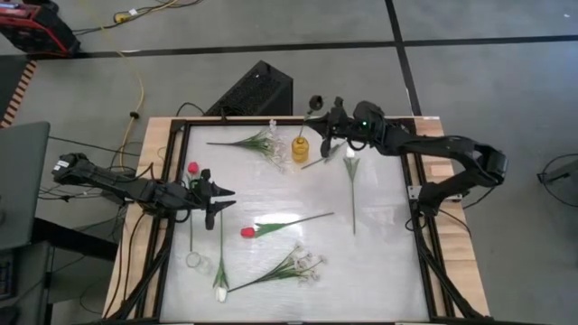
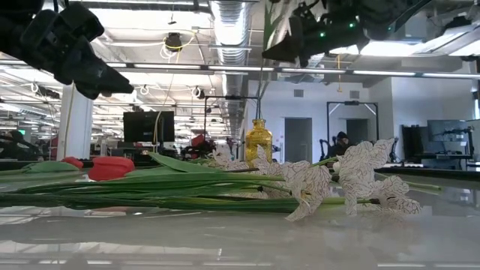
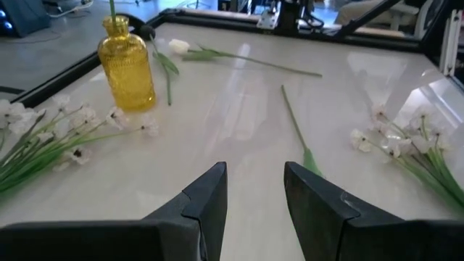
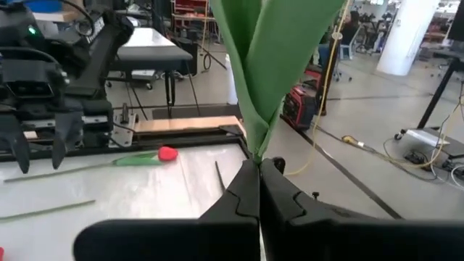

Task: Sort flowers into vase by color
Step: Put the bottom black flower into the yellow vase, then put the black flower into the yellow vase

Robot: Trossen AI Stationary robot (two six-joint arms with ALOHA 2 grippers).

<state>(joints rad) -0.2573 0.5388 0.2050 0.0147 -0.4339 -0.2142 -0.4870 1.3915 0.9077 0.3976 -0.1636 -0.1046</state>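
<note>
My right gripper is above the table's far edge, next to the yellow vase. It is shut on a green-leaved flower whose bloom is dark. A thin stem rises out of the vase's mouth toward it. My left gripper hangs open at the table's left, over nothing, beside two red tulip buds. On the table lie white tulips and white blossom sprays. My right gripper pinches the flower between its two fingers where the leaves narrow to the stem. The fingers lie level and come from the table's right side, across the stem. The leaves stand up above the fingers. The stem hangs down to the vase's mouth, clear of the table.
A small clear glass vase stands near the table's left near corner. A black frame borders the tabletop. A dark box sits beyond the far edge. Bare tabletop lies at the near right.
</note>
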